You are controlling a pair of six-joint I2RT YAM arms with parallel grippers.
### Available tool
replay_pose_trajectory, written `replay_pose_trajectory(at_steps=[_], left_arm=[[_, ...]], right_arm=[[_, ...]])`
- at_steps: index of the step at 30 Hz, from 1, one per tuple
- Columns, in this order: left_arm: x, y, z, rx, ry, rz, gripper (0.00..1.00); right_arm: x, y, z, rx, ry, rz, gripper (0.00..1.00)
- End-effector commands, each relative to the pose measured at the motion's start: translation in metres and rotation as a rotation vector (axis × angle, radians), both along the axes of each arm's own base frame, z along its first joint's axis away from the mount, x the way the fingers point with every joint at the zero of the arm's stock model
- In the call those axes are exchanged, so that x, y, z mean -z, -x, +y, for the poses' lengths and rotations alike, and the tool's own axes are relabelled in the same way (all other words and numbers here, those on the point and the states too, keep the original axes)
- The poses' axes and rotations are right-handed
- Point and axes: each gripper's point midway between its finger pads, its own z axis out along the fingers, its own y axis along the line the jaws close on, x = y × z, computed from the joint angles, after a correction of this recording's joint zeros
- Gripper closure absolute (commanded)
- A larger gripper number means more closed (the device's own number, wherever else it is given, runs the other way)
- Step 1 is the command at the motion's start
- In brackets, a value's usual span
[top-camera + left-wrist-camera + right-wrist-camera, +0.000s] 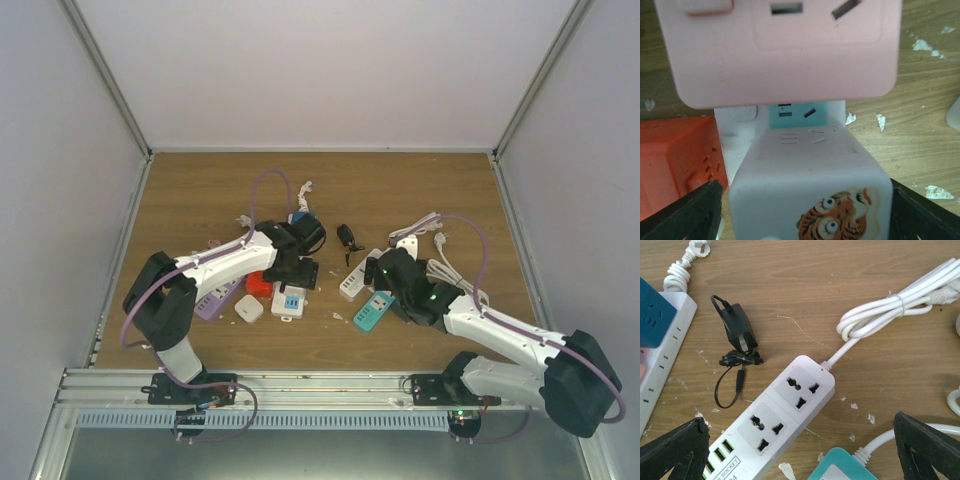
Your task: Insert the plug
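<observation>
In the left wrist view a pale cube plug with a tiger sticker (810,195) stands between my left gripper (807,215) fingers. The right finger touches it and a thin gap shows at the left finger (690,215), so the jaws are open. The cube's far end rests against a white socket block with a teal face (797,114); its prongs are hidden. From above, the left gripper (298,268) hovers over that block (288,301). My right gripper (800,460) is open and empty above a white power strip (790,405), which also shows from above (353,282).
A pale pink socket block (780,50) and an orange cube (675,160) crowd the left gripper. A teal strip (840,467), a black adapter with cord (737,332), coiled white cable (890,307) and a blue cube (652,310) lie near the right gripper. A lavender strip (213,302) lies left.
</observation>
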Motion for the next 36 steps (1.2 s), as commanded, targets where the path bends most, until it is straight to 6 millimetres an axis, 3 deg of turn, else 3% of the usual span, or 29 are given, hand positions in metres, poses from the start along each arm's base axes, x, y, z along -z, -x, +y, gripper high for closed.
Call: replay_pose_trajectory(at_steps=[1,7,12,18,23,27,36], left_arm=[[-0.045,-0.024,-0.013,-0.021,0.095,-0.16,0.11],[-0.097,-0.038,-0.024,0.002,0.273,-0.363,0.04],[-0.134,-0.03,-0.028,0.069,0.427,-0.506,0.01],[-0.181,-0.011,-0.033,0.2,0.579,-0.65,0.01],[-0.216,0.006,-0.036,0.331,0.669,-0.768,0.01],[-0.224,0.015,-0.038,0.399,0.701,-0.813,0.01],[-0.216,0.016,-0.042,0.467,0.677,-0.826,0.01]], right_arm=[[-0.017,-0.005,0.002,-0.021,0.021,-0.018,0.0],[-0.026,-0.009,0.005,-0.015,0.032,0.006,0.01],[-0.009,-0.001,-0.011,0.097,0.063,0.134,0.01],[0.017,0.034,-0.063,0.422,0.084,0.273,0.0],[0.044,0.065,-0.083,0.591,0.093,0.411,0.08],[0.056,0.075,-0.083,0.636,0.086,0.478,0.14],[0.068,0.079,-0.073,0.647,-0.01,0.507,0.21]])
